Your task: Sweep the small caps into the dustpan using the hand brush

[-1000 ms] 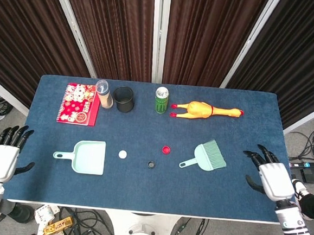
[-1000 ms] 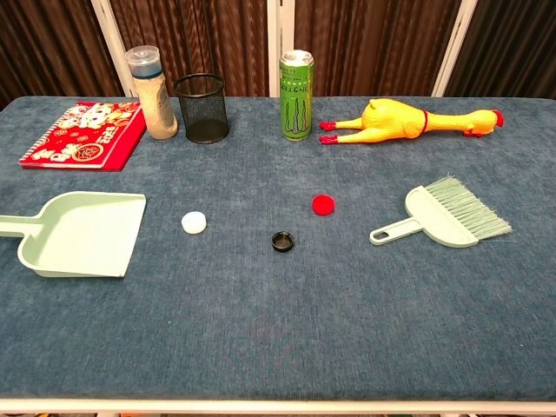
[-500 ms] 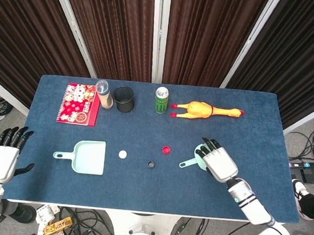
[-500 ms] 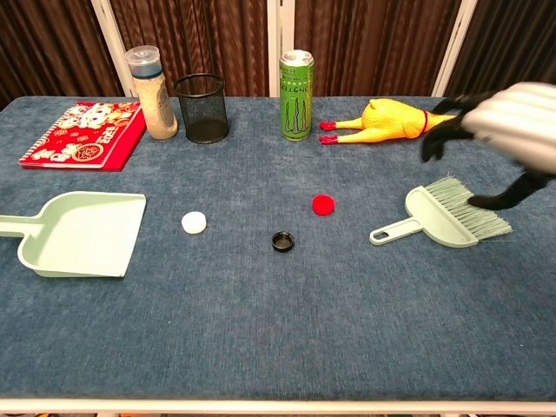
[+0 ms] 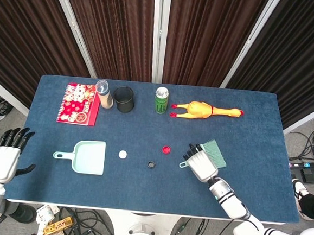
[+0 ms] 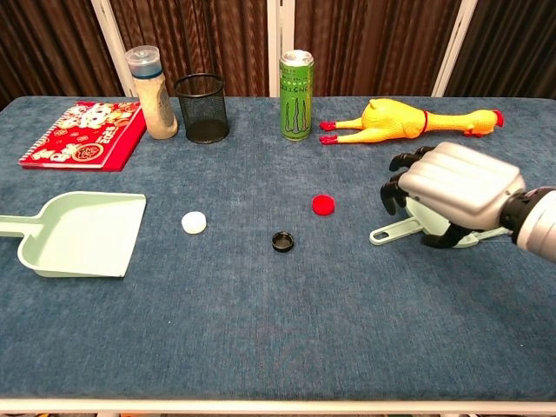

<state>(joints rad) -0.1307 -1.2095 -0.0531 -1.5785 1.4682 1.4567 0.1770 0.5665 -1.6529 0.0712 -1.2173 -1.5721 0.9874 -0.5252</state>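
Observation:
The mint hand brush [image 5: 215, 152] lies right of centre, its handle [image 6: 393, 231] pointing left. My right hand [image 5: 201, 164] hovers over the brush's body with fingers spread and curved downward; it covers most of the brush in the chest view [image 6: 456, 193]. I cannot see a closed grip. A red cap [image 6: 323, 204], a black cap [image 6: 282, 241] and a white cap [image 6: 195, 222] lie in the middle. The mint dustpan [image 6: 78, 233] sits at the left, mouth facing right. My left hand [image 5: 2, 157] hangs open off the table's left edge.
Along the back stand a red notebook [image 5: 78, 104], a shaker bottle [image 5: 104, 94], a black mesh cup [image 5: 123, 99] and a green can [image 5: 161, 100]. A yellow rubber chicken [image 5: 204, 109] lies beyond the brush.
My right hand came in from the table's right edge, moving left, and now sits over the brush. The left hand, caps, brush and dustpan stayed put.

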